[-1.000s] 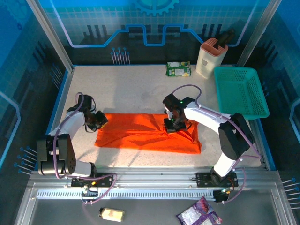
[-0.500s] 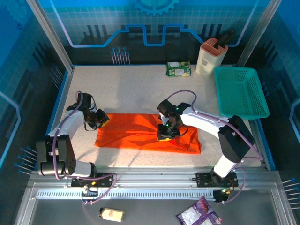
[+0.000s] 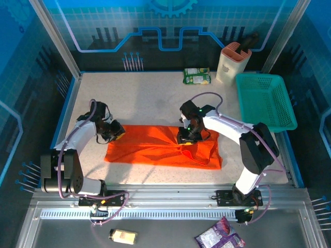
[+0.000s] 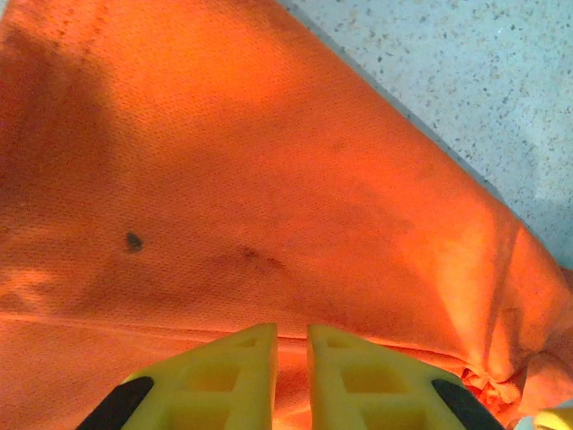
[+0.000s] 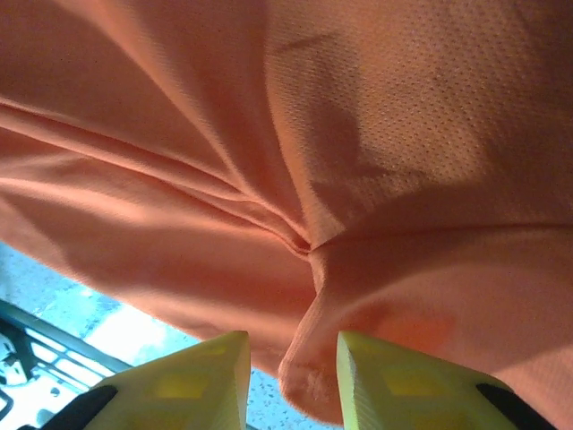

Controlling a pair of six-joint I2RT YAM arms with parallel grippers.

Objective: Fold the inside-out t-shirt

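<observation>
Left end effector (image 4: 291,333): fingers nearly together over a crease at the far-left corner of the t-shirt (image 3: 155,147). I cannot tell whether they pinch cloth.
T-shirt: lies flat as a long band on the worktop (image 3: 145,98), apparently folded once lengthwise.
Right end effector (image 5: 294,345): fingers apart, with a bunched ridge of the t-shirt between them, right of its middle. It is probably placed to gather that fold.

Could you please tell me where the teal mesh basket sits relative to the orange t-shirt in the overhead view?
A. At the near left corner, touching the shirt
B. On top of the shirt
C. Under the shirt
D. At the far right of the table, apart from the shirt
D: the teal basket sits at the far right edge of the table, with bare tabletop between it and the orange t-shirt.
</observation>
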